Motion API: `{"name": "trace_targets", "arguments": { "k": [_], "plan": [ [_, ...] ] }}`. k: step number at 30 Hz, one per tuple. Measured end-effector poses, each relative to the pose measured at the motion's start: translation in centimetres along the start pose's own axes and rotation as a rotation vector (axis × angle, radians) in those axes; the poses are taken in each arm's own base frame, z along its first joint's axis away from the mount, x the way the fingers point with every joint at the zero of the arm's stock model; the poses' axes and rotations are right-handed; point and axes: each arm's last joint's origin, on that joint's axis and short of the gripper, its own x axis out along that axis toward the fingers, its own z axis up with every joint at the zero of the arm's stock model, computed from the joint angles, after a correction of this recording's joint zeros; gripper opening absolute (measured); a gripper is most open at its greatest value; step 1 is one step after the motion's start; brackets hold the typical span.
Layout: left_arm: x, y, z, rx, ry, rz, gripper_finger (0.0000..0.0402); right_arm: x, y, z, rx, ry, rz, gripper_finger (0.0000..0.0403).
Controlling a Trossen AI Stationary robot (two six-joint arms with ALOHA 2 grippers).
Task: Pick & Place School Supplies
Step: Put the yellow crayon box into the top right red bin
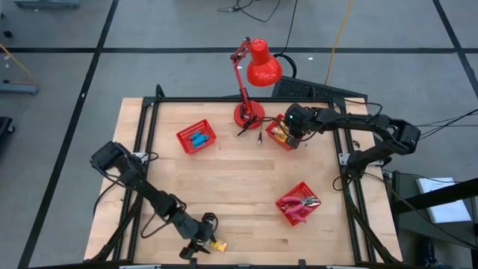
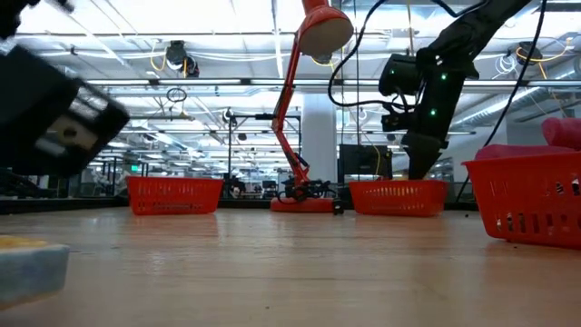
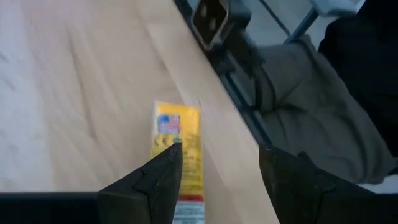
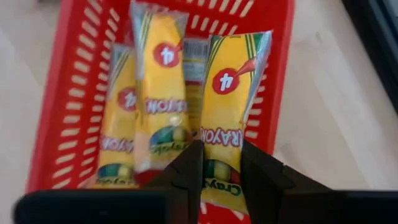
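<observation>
The left gripper [image 1: 200, 244] is hovering at the bottom centre of the high view, near the table's [image 1: 239, 190] front edge, its fingers [image 3: 158, 180] half open and empty over a yellow packet [image 3: 177, 146] lying flat on the wood; one finger is overlapping the packet's end and the other is standing off to its side, so the opening looks set to straddle it for a pick. The packet is lying close to the table's metal frame rail [image 3: 239, 81], which is leaving little room on that side.

The right gripper [image 1: 291, 127] is sitting at the upper centre-right of the high view over the crayon basket [image 1: 279, 134]; its fingers [image 4: 186, 171] are narrow, pressed on either side of one crayon packet [image 4: 230, 106], apparently setting it down beside the three others [image 4: 158, 87] already lying lengthwise inside; whether the grip is firm is hard to judge.

The sorting looks deliberate: blue blocks [image 1: 199, 139] are resting in the upper-left basket [image 1: 196, 137]; pliers [image 1: 302, 202] are filling the lower-right basket [image 1: 296, 203]. The lamp [image 1: 254, 75] is standing just left of the crayon basket, crowding the right arm's approach.
</observation>
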Motion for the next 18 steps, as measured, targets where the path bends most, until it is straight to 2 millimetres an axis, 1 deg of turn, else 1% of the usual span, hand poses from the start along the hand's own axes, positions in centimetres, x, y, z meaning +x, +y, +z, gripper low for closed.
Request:
{"name": "trace_targets", "arguments": {
  "k": [2,3,6,10,14,18],
  "plan": [
    [0.5,0.1,-0.3,-0.001,0.015,-0.005,0.0214,0.0,0.0,0.0,0.0,-0.002,0.0,0.01],
    [0.6,0.0,-0.1,0.0,0.008,-0.014,0.0214,-0.1,0.1,0.1,-0.001,-0.011,0.001,0.0117],
    [0.7,-0.1,0.1,0.007,-0.005,-0.023,0.0214,-0.2,0.4,0.3,-0.007,-0.04,-0.016,0.0169],
    [0.7,-0.2,0.1,0.009,0.001,-0.025,0.0214,-0.7,0.7,0.7,-0.034,-0.084,-0.055,0.0222],
    [0.7,-0.1,0.0,0.024,0.01,-0.013,0.0214,-1.2,1.1,0.8,-0.054,-0.109,-0.086,0.0252],
    [0.7,0.2,0.0,0.037,0.014,0.005,0.0214,-1.9,1.3,0.7,-0.062,-0.129,-0.08,0.0261]
  ]
}}
